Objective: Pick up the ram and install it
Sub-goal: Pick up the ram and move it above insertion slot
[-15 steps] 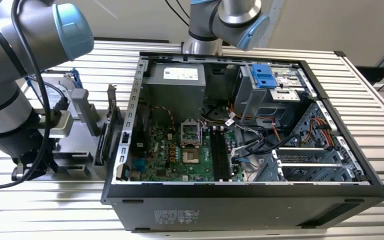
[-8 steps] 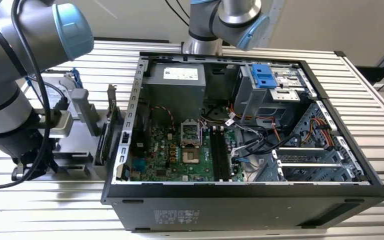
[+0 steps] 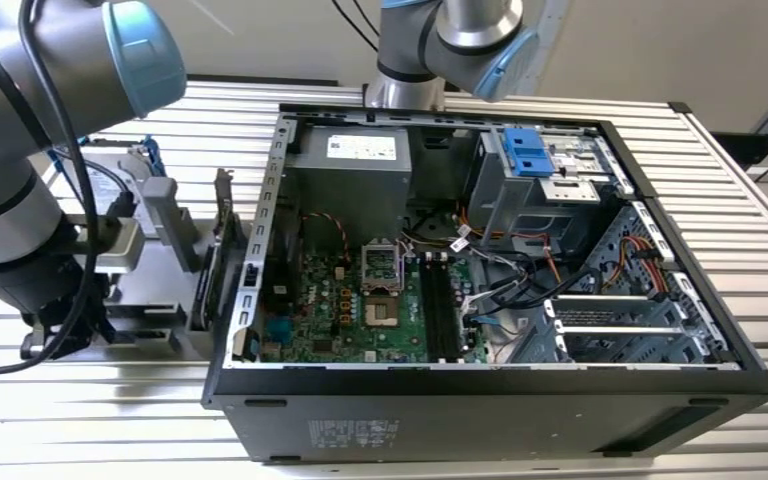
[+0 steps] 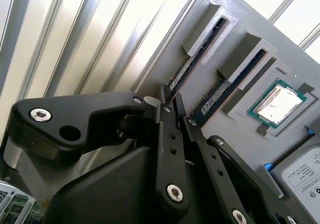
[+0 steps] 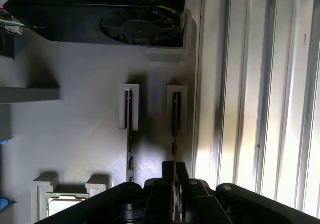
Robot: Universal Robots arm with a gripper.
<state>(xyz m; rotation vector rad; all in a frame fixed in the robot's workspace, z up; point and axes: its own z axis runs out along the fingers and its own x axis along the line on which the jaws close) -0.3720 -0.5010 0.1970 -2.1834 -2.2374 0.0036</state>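
My gripper (image 5: 173,179) is closest to the camera. Its black jaws are narrow and pressed on the ram (image 5: 173,129), one on each flat side. The ram stands on edge in the slot of the gray holder (image 5: 75,134) nearest the slatted table (image 5: 270,109). A second stick (image 5: 129,129) stands in the next slot, just beside. In the exterior view the open computer case (image 3: 491,250) lies on the table.

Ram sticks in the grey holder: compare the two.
The outer ram stick, at the edge of the grey holder, sits clamped in the gripper; the inner ram stick, nearer the processor, stands free. Both stand on edge in parallel slots.
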